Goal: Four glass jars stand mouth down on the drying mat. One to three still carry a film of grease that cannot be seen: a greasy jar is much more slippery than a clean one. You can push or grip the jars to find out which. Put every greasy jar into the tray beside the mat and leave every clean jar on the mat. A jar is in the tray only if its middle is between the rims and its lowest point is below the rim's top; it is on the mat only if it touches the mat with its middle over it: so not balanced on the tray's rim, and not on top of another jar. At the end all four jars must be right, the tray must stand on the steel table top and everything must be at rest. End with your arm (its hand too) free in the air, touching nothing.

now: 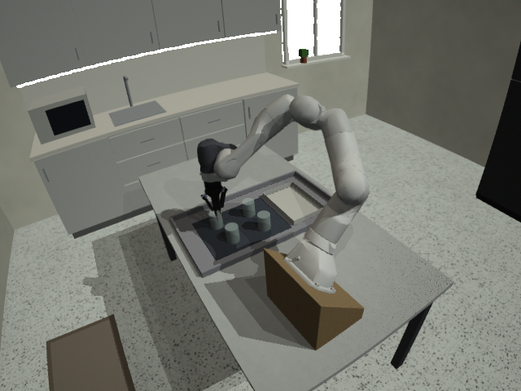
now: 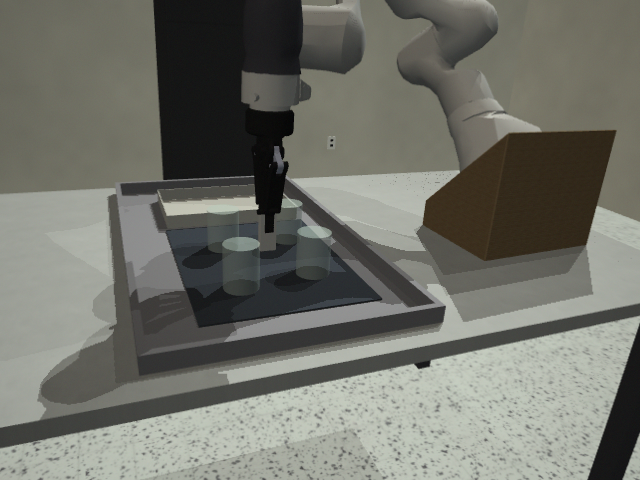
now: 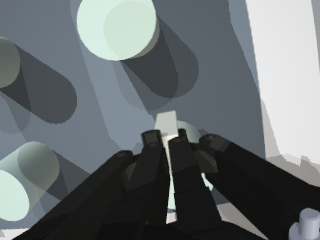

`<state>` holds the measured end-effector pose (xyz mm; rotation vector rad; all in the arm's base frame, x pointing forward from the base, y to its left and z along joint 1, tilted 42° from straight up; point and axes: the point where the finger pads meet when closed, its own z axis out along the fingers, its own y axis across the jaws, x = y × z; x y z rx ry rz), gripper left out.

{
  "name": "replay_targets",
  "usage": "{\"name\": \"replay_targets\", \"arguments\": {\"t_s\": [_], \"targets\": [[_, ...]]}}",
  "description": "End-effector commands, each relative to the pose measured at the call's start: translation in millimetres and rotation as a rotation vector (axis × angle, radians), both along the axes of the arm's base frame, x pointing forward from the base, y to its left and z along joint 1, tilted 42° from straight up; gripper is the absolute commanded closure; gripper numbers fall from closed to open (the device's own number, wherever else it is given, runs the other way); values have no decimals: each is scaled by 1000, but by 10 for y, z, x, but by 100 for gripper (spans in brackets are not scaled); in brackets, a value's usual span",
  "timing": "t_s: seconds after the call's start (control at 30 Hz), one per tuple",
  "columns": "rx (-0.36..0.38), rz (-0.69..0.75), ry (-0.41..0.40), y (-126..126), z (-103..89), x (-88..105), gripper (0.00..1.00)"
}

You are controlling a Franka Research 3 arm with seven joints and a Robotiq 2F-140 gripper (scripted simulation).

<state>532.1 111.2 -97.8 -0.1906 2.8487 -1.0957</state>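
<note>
Gripper (image 2: 269, 238) fingers fully together, nothing between them, pointing straight down with tips low among the four jars on the dark drying mat (image 2: 330, 294). Wrist view shows the tips just beside one jar (image 3: 188, 135), contact not resolvable.

All four jars upright on the mat: front jar (image 2: 240, 266), right jar (image 2: 313, 252), back-left jar (image 2: 222, 227), back-right jar (image 2: 287, 221).

Pale tray (image 2: 180, 206) beside the mat on its far side in the exterior view, nothing in it. Mat and tray sit inside a grey rimmed frame (image 2: 289, 338).

Arm arches up from the brown wedge pedestal (image 1: 311, 313), elbow high, forearm sloping down, wrist vertical. No readable labels or writing.
</note>
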Motion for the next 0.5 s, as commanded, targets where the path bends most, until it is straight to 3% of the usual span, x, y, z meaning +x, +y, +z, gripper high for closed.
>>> {"name": "replay_targets", "arguments": {"t_s": [0.0,0.47], "targets": [[-1,0,4,-1,2,3,100],[-1,0,4,9,12,17,100]]}}
